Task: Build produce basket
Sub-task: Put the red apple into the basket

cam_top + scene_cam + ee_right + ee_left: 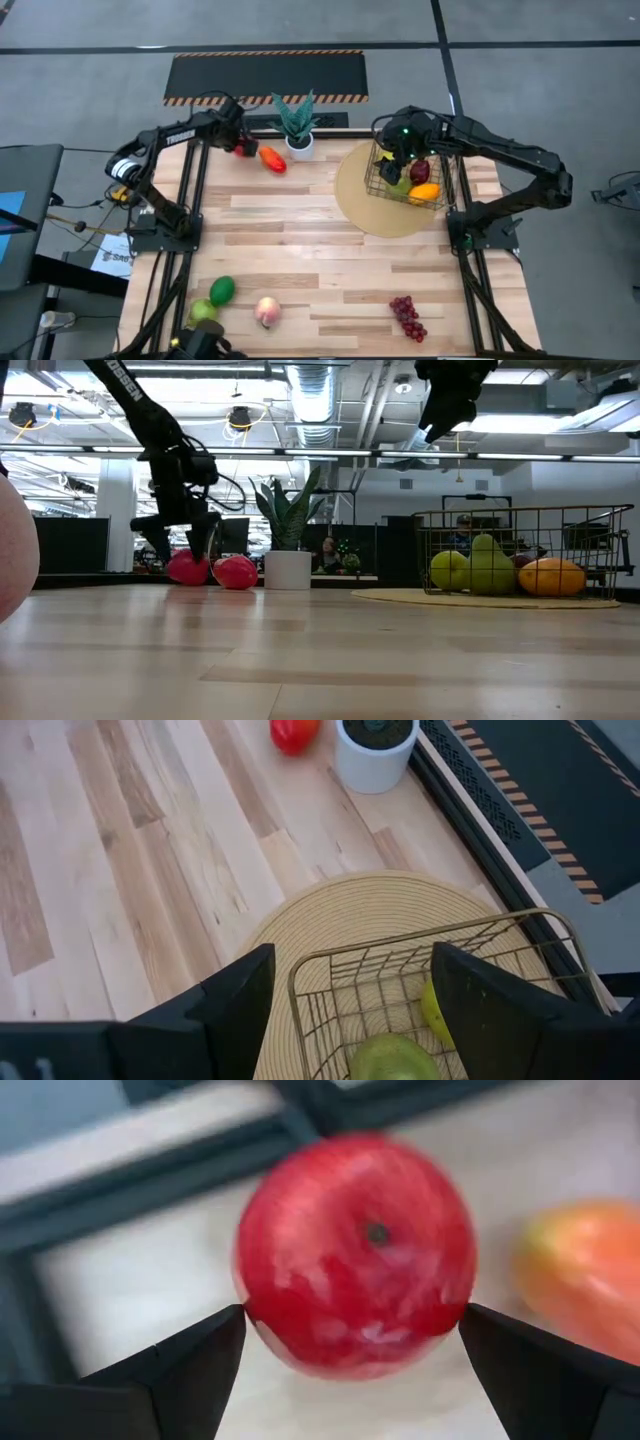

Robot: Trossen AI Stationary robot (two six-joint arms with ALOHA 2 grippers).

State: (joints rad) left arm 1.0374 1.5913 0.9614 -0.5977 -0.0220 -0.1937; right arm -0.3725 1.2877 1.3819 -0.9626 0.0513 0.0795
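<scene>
The left tool (350, 1370) is down at the far left of the surface (300, 250), its two fingers (190, 1365) set either side of the red apple (355, 1255) and gripping its flanks, so the grip looks settled rather than about to form; I would call the apple held. To do this step well, the jaws should stay closed evenly across the apple's widest part, low enough that the round, smooth fruit cannot squirt out upward, and the lift should be straight up, since the orange-red pepper (272, 160) lies just beside it on the right and the potted plant (297, 125) stands near beyond that. The basket (410, 165) sits on the round tan mat (375, 205) at the far right, already holding a green apple, a pear and a mango. The right tool (350, 995) hangs released above the basket's rim and should clear away before the apple arrives.
</scene>
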